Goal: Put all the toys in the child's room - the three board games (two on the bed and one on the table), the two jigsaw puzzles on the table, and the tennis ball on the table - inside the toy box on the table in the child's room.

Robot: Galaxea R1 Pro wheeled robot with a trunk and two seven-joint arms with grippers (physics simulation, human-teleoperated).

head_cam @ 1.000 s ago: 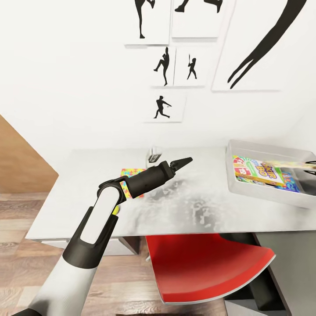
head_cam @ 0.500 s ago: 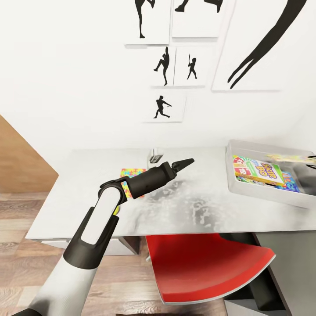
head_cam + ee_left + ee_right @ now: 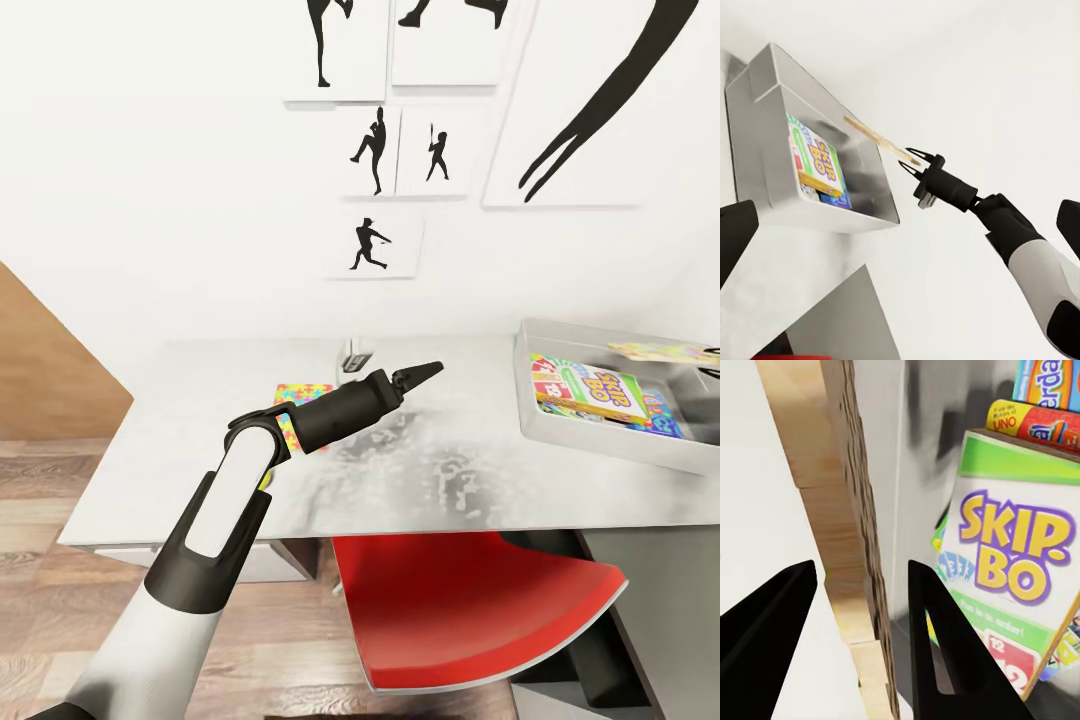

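Observation:
The light-grey toy box point(image 3: 560, 425) stands on the table point(image 3: 450, 480) at the right, with the SKIP-BO board game point(image 3: 598, 386) and other colourful boxes lying in it. Over the box my right gripper point(image 3: 714, 362) is shut on a thin flat jigsaw puzzle point(image 3: 662, 352); its wooden edge point(image 3: 851, 510) runs between the fingers, with the SKIP-BO box point(image 3: 1016, 555) below. From the left wrist view the puzzle point(image 3: 874, 137) hangs above the toy box point(image 3: 765, 105). My left gripper point(image 3: 424, 373) hovers open over the table's middle. A second jigsaw puzzle point(image 3: 300, 393) lies behind that arm.
A red chair point(image 3: 470, 610) is tucked under the table's front edge. A small grey object point(image 3: 352, 356) stands at the table's back by the white wall. A wooden wardrobe side point(image 3: 50, 370) rises at the left, above the plank floor point(image 3: 40, 600).
My right gripper has lifted the held jigsaw puzzle a little higher over the toy box. The left arm has hardly moved.

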